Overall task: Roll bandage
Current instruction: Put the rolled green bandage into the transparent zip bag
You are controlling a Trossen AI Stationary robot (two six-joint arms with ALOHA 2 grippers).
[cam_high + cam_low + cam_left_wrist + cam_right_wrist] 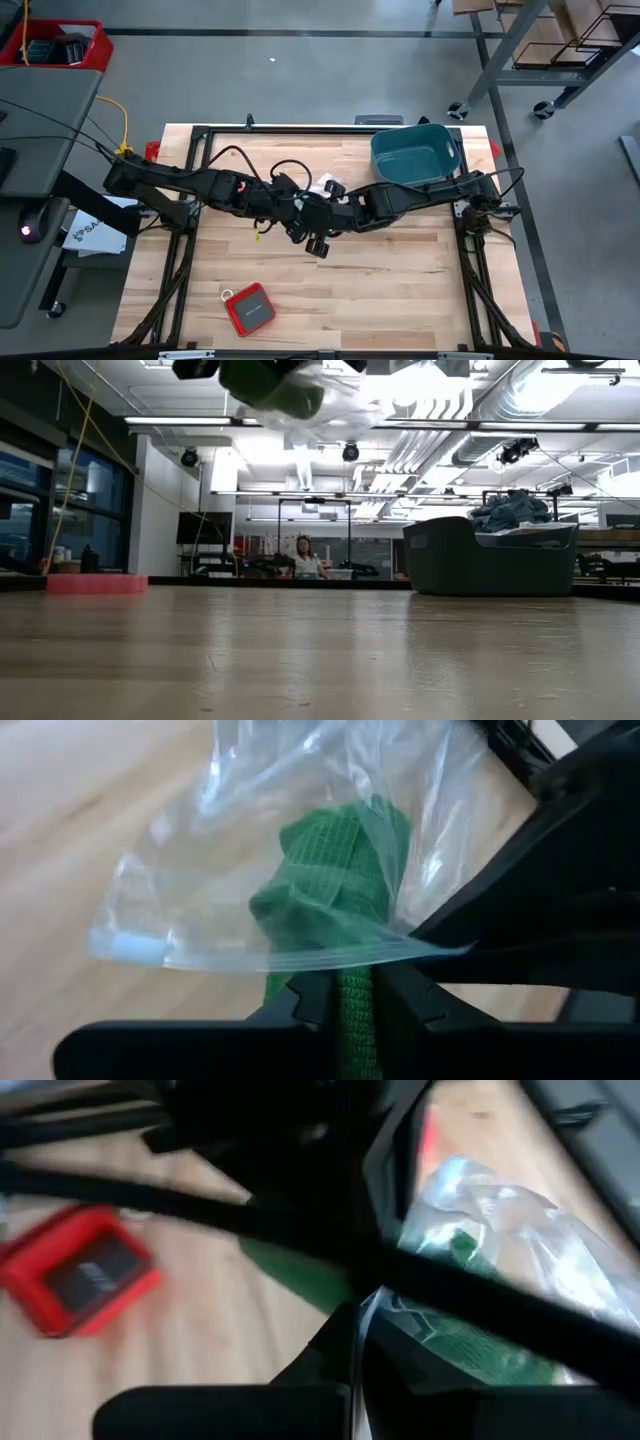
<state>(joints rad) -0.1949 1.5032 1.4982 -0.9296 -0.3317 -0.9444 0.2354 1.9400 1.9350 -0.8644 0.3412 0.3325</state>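
Note:
The green bandage is a bunched fabric roll lying partly inside a clear plastic zip bag, held in the air above the table's middle. In the low view the bandage and the bag show high above the tabletop. My left gripper comes from the table's left and is shut on the bandage. My right gripper comes from the right and is shut on the bag. The two grippers meet near the middle of the table in the high view. My left gripper pinches the green bandage's outer end between its two fingers, where it sticks out of the bag's mouth. The rest of the bandage reaches forward into the bag, lifted clear of the table. My right gripper pinches the clear bag at its zip-edge mouth between its two fingers; a thin clear edge shows between them. One layer or both, I cannot tell. The bag is lifted clear of the table with the bandage in it.
A teal plastic tub stands at the table's far right. A red case lies near the table's front left; it also shows in the right wrist view. A person sits in the room beyond.

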